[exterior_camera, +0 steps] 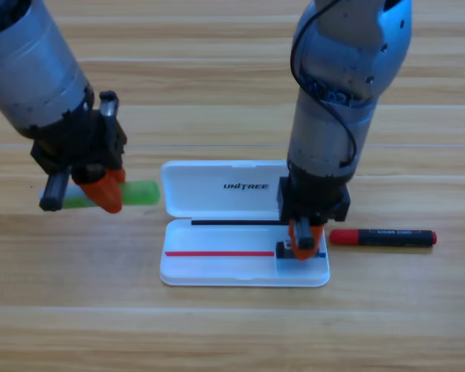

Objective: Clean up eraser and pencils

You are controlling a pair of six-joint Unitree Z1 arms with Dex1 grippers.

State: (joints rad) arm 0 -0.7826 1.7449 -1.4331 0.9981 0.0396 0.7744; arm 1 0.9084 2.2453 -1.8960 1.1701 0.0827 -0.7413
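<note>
Orange jaws of the left gripper (101, 190) clamp the flat pale green pencil (136, 192), lifted left of the glossy white case (217, 267). The right gripper (302, 242) holds the dark eraser (285, 250), mostly hidden, in the case's right compartment. The round red-and-black pencil (384, 237) lies on the wooden table (217, 333), just right of the case.

Reached down from the picture's top edge near the middle: the right grey six-joint arm, its black gripper with two orange jaws (303, 239) pointed straight down, jaw tips low and close together around a small dark block, pinching it. Came in from the upper left corner: the left grey arm, thick and slanted toward the centre, wrist bent, its black gripper with orange jaws (105, 192) tilted down and rightward, closed across a flat pale green stick carried clear of the wooden surface.
</note>
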